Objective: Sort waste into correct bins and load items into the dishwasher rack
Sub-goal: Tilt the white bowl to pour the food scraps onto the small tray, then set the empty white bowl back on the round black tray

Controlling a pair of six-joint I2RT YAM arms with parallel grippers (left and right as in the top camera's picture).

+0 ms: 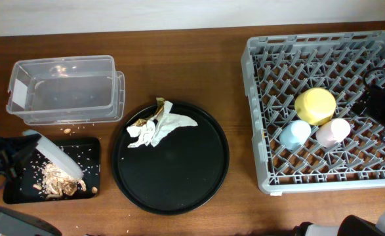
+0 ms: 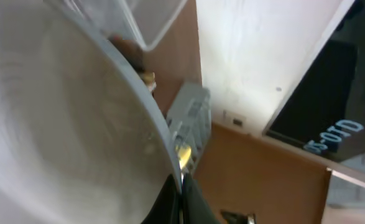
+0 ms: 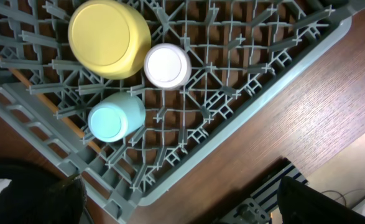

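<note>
**Grey plate (image 1: 56, 157) tipped over the shallow black tray (image 1: 21, 192)**

Far left, the left gripper (image 1: 23, 151) has its fingers clamped on the plate's rim and holds it steeply tilted above the tray. On the left wrist camera the plate fills most of the frame, with one dark finger (image 2: 170, 202) pressed against its edge. Under the plate's low end, brownish food scraps (image 1: 53, 180) lie heaped in the tray, and loose crumbs are scattered across its floor. Just behind the tray sits the clear tub (image 1: 64, 92), upright. It has a few crumbs inside and more on the table (image 1: 192, 52) along its front wall.

Centre now: the large round black tray (image 1: 179, 183) carries the crumpled white napkins (image 1: 162, 128) and the gold-brown wrapper (image 1: 149, 117). They lie touching, near its back rim.

Over to the right, the dishwasher rack (image 1: 252, 98) holds three pieces upside down, close together. The yellow bowl (image 1: 315, 105) is at the back, the light-blue cup (image 1: 295, 133) front left, the pink cup (image 1: 333, 132) front right. The right gripper (image 1: 381, 101) hovers above the rack's right side, near the bowl. Its fingers are wide open.
</note>
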